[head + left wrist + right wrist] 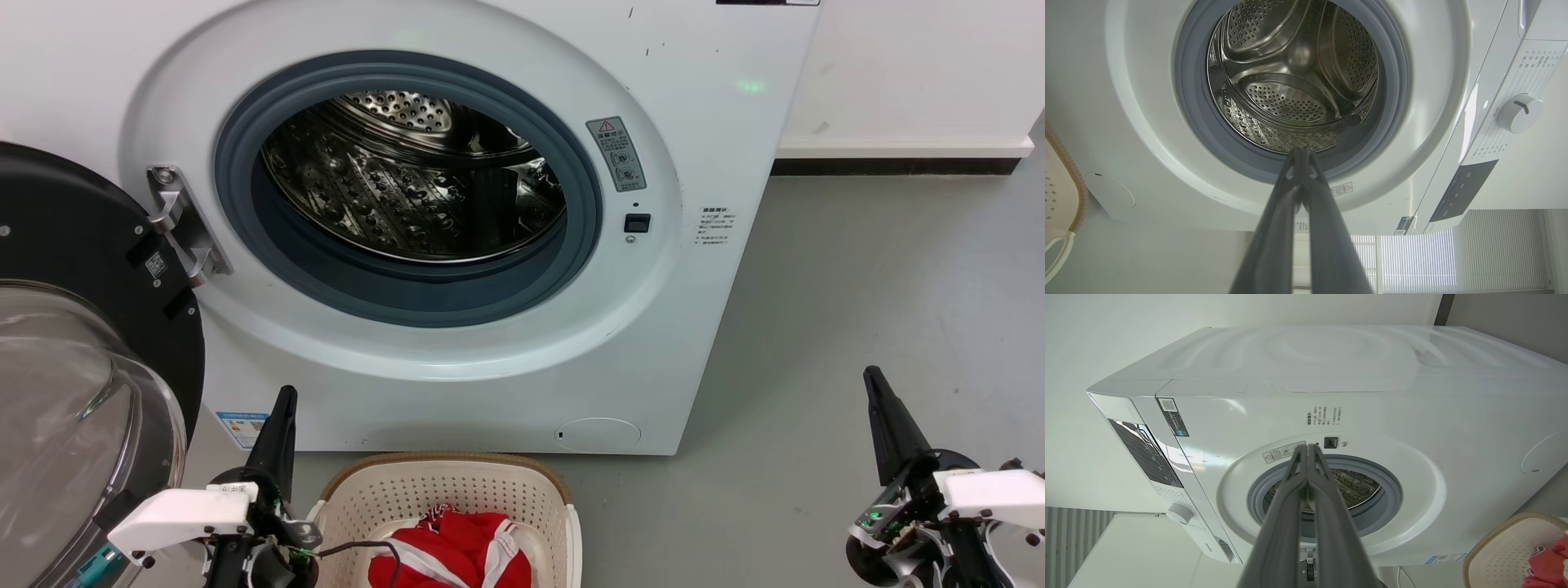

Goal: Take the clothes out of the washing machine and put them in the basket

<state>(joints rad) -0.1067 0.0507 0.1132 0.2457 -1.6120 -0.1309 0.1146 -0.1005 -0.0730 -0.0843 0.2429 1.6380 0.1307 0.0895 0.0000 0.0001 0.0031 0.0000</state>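
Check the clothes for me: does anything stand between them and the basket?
Nothing visible does. The clothes already lie inside the basket, on the floor before the washing machine. Its drum looks empty, and the left gripper and right gripper are both shut, holding nothing.

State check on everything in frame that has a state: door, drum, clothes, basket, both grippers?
door: open, swung to the left of the head view.
drum: no clothes seen inside.
clothes: lying in the basket.
basket: upright on the floor before the washing machine, holding the clothes.
left gripper: shut, holding nothing.
right gripper: shut, holding nothing.
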